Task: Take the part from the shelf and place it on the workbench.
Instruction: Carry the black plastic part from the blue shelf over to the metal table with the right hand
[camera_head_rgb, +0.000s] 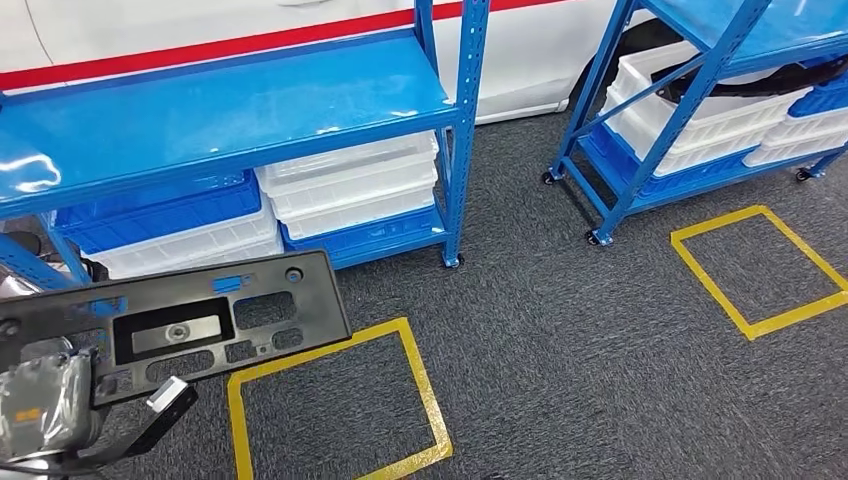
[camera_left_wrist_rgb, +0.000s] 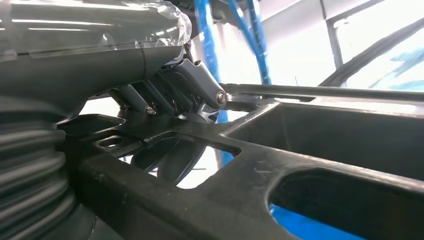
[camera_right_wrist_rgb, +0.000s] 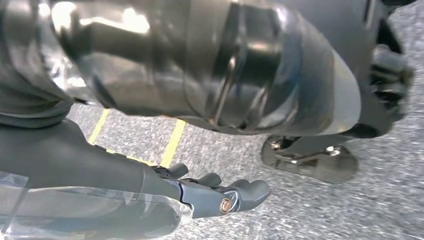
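1. You had the left hand (camera_head_rgb: 45, 405) low at the near left of the head view, wrapped in clear film, with a dark camera bracket reaching out under the part (camera_head_rgb: 180, 322).
2. In the left wrist view the left hand's fingers (camera_left_wrist_rgb: 192, 92) lay against the part's frame, gripping it, so the hand held the part.
3. The right hand (camera_right_wrist_rgb: 215, 192) hung down over the grey carpet (camera_head_rgb: 560, 330), its fingers nearly straight and slightly apart, with nothing in them.
4. The part's left end was cut off by the picture's edge in the head view, and the left hand covered its near left corner.
5. You could not make out how far the left hand's fingers wrapped around the frame.
6. The part, a flat black plastic panel with rectangular cut-outs, sat in the air just near of the blue shelf (camera_head_rgb: 230, 110), tilted slightly, with its right end above the far edge of a yellow tape square (camera_head_rgb: 335, 400) on the carpet.
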